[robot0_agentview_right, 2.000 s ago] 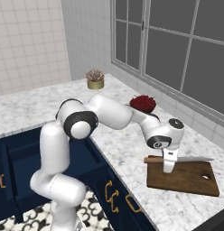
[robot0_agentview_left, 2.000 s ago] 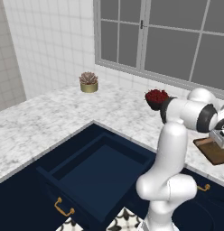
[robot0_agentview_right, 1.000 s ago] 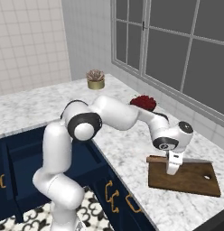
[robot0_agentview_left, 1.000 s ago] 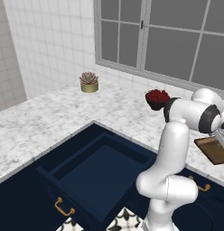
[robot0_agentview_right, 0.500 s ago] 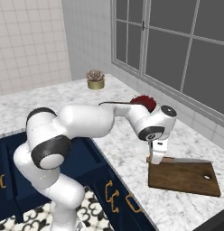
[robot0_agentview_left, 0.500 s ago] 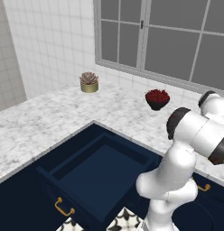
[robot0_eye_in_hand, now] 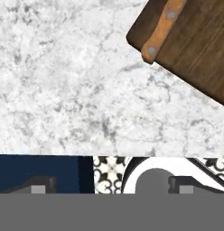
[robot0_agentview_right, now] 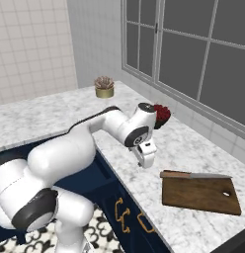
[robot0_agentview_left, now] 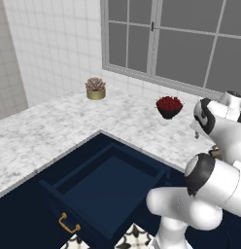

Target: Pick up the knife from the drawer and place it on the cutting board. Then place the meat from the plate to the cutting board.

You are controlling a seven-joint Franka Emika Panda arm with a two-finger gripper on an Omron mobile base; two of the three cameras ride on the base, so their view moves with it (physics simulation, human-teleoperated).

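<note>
The marble bench (robot0_agentview_right: 60,116) runs under a big window (robot0_agentview_right: 193,54), and the navy drawer (robot0_agentview_left: 105,182) stands open because the knife came from it. The cutting board (robot0_agentview_right: 201,193) lies near the bench edge with the knife (robot0_agentview_right: 193,175) along its far side. The tool (robot0_agentview_right: 145,159), beside the board, is spread and carries nothing.

You had bare counter (robot0_agentview_right: 188,148) between the bowl (robot0_agentview_right: 161,114) and the board (robot0_agentview_right: 201,192); only the knife (robot0_agentview_right: 193,175) lay along the board's back edge, and the plant (robot0_agentview_right: 104,87) stood far off.
</note>
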